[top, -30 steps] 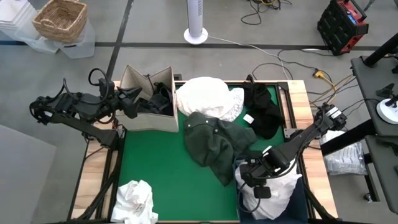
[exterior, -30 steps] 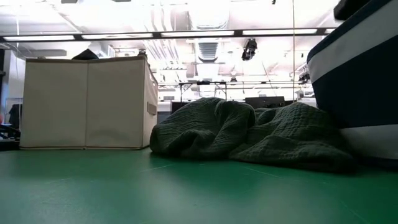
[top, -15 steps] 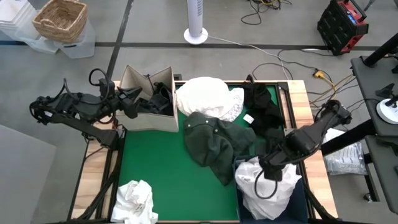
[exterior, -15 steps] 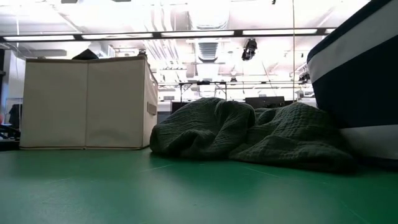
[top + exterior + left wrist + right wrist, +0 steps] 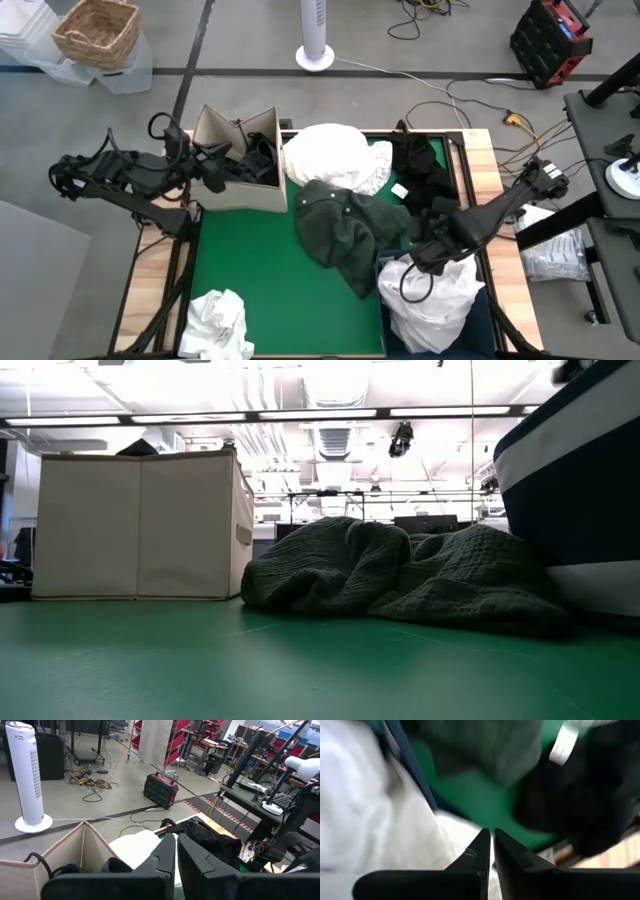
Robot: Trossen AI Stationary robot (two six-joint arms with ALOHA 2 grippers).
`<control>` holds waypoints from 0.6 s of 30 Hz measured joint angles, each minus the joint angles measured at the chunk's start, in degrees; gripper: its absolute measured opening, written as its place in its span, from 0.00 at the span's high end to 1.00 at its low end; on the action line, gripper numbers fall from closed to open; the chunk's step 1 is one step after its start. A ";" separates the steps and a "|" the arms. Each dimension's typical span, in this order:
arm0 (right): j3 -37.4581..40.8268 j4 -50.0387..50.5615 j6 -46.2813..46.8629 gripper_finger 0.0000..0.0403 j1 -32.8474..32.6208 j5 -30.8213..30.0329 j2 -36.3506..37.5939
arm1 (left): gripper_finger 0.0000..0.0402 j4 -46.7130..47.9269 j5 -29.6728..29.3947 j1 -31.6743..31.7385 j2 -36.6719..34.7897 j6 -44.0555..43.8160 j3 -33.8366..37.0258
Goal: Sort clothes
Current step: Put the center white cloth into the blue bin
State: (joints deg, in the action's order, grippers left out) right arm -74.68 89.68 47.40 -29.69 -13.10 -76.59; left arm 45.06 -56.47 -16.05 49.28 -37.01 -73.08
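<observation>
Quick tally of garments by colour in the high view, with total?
White: 3 (top-centre pile, bundle at the near-left edge, heap in the navy bin)
Black: 2 (one in the beige box, one at far right)
Dark green: 1
Total: 6

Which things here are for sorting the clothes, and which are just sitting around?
For the job:
dark green knitted garment
big white fabric garment
black fabric garment
crumpled white cloth
beige fabric box
navy blue bin

Just lying about:
woven wicker basket
white tower fan
red toolbox
</observation>
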 joint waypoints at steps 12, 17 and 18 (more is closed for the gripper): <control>15.57 -17.33 8.41 0.97 -2.53 21.98 8.07 | 1.00 -0.02 0.00 0.00 0.23 0.02 0.00; 11.19 -15.03 11.87 0.97 -3.05 17.75 9.90 | 1.00 0.00 0.00 0.02 0.17 0.09 0.00; 9.95 -14.02 11.92 0.97 -3.06 17.02 10.12 | 1.00 0.00 0.00 0.02 0.14 0.10 0.00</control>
State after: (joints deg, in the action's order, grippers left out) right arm -64.73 75.66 59.32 -32.74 3.91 -66.47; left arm 45.06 -56.47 -16.03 49.42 -36.91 -73.08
